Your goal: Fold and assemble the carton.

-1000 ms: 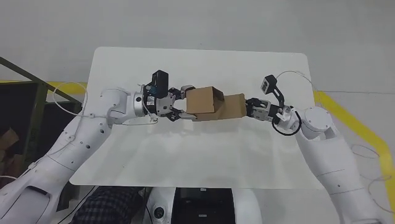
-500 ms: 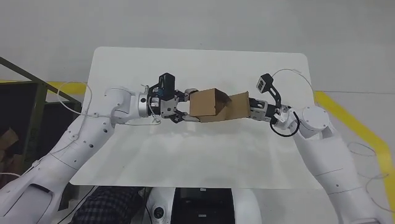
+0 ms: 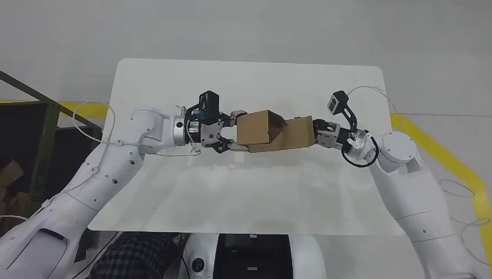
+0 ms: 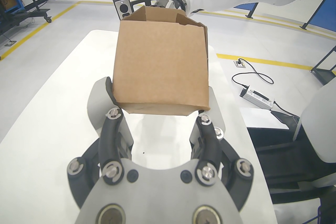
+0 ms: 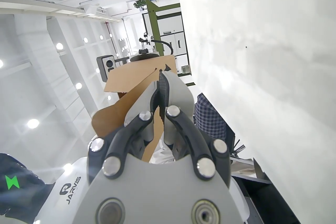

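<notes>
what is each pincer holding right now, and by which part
Both hold the carton. The left pincer clamps the two sides of one end; the right pincer pinches a flap at the other end.

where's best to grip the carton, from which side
I'd take the carton by its closed end, end-on like the left tool: two flat parallel walls suit a squeeze. The open end has only thin flaps, which the right tool pinches.

The carton [image 3: 261, 129] has stayed in nearly the same place.
</notes>
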Robot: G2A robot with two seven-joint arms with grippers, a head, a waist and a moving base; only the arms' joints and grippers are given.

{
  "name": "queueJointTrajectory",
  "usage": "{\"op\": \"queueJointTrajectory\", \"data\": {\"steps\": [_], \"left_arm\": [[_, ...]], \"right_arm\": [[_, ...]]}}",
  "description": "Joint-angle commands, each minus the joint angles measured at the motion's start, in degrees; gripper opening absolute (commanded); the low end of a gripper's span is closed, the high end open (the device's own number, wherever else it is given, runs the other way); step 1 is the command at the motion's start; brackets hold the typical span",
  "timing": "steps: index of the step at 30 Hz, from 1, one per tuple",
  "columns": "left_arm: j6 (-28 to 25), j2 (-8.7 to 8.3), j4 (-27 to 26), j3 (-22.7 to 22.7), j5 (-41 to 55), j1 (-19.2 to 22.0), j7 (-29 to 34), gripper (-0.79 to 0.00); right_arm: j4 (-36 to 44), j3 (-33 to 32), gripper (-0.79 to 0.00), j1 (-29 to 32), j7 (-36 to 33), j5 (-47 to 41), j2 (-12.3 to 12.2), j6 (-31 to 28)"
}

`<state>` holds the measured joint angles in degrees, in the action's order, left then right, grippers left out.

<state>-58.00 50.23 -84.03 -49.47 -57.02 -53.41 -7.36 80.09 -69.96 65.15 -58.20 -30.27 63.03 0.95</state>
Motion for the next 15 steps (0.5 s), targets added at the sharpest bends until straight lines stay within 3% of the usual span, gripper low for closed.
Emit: {"op": "queueJointTrajectory", "data": {"steps": [1,15], "left_arm": [[0.00,0.04,0.35,-0.08,0.06,-0.03,0.20,-0.517],[1.66,0.68,0.68,-0.27,-1.57,-0.17,3.84,-0.523]], "right_arm": [[0.05,-0.55,-0.785,0.27,-0.33,-0.20,-0.13,-0.13],[2.90,0.87,-0.785,-0.37,-0.25,2.77,-0.26,2.53]]}}
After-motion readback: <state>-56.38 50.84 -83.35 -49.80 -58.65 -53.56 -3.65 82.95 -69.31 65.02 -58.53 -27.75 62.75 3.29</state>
